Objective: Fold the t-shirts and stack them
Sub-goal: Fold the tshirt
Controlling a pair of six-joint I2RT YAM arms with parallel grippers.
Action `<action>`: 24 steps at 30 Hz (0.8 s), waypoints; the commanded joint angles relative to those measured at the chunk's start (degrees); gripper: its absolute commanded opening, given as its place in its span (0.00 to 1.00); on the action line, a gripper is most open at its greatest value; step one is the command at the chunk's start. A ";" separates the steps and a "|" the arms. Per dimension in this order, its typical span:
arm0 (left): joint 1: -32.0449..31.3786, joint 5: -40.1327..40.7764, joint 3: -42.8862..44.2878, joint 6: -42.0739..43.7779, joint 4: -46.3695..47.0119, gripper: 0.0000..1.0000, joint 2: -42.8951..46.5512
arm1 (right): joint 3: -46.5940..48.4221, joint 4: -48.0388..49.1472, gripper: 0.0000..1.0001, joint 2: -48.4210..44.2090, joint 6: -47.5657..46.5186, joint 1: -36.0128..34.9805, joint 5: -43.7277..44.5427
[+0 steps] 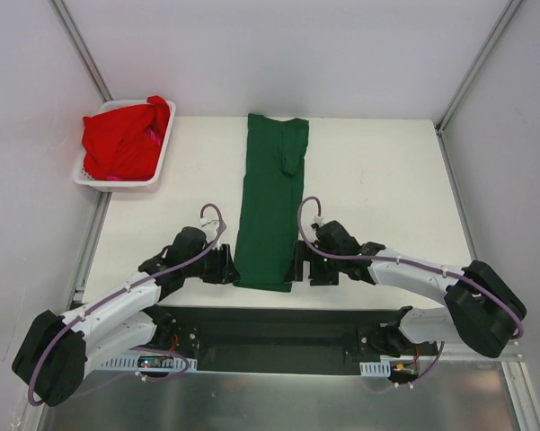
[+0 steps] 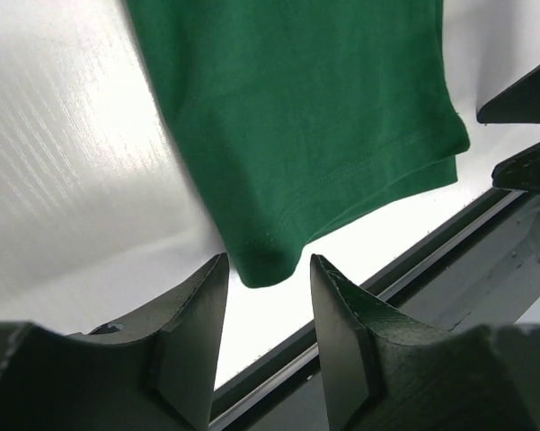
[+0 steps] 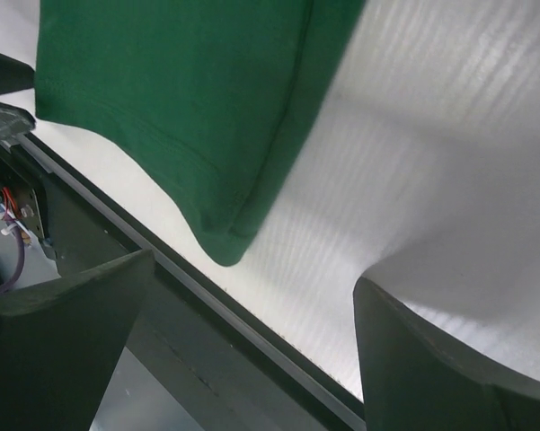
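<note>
The dark green t-shirt lies on the white table, folded into a long narrow strip that runs from the far side to the near edge. My left gripper sits at the strip's near left corner and my right gripper at its near right corner. In the left wrist view the green t-shirt's corner lies just past the tips of the open left gripper, with nothing between the jaws. The right gripper stands wide open, just short of the green t-shirt's other corner. Red t-shirts lie crumpled in a basket.
The white slotted basket with the red cloth sits at the table's far left corner. A dark metal rail runs along the table's near edge just behind both grippers. Grey walls close in the left, right and far sides.
</note>
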State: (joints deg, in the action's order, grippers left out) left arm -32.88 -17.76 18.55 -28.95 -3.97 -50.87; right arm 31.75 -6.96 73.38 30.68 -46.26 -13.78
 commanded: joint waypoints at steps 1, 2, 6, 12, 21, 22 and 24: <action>0.36 -0.44 0.27 0.47 -1.13 0.42 0.06 | 1.83 2.48 0.97 2.11 1.23 -1.29 0.60; 0.36 -0.17 0.09 0.39 -1.13 0.43 0.51 | 1.83 2.65 0.97 2.20 1.23 -1.46 0.60; 0.36 0.18 -0.53 -0.14 -1.39 0.43 -0.01 | 1.74 4.14 0.87 3.52 1.76 -1.99 0.42; 0.36 0.79 -0.09 0.21 -1.31 0.43 -1.42 | 1.74 5.03 0.77 4.57 2.98 -3.05 1.48; 0.36 0.18 1.32 0.56 -0.52 0.43 -4.67 | -0.37 6.70 0.72 4.75 5.97 -3.57 3.50; 0.36 0.18 1.40 0.47 -0.34 0.43 -5.02 | -0.54 8.18 0.72 4.75 6.32 -3.75 3.85; 0.36 0.01 1.41 0.30 0.36 0.43 -5.73 | -1.16 8.89 0.70 4.75 6.85 -3.84 4.72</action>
State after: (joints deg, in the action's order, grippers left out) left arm -32.91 -17.52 18.48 -29.02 -5.10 -55.53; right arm 32.01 -0.64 77.52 35.38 -49.50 -11.94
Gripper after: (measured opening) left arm 0.431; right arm 0.713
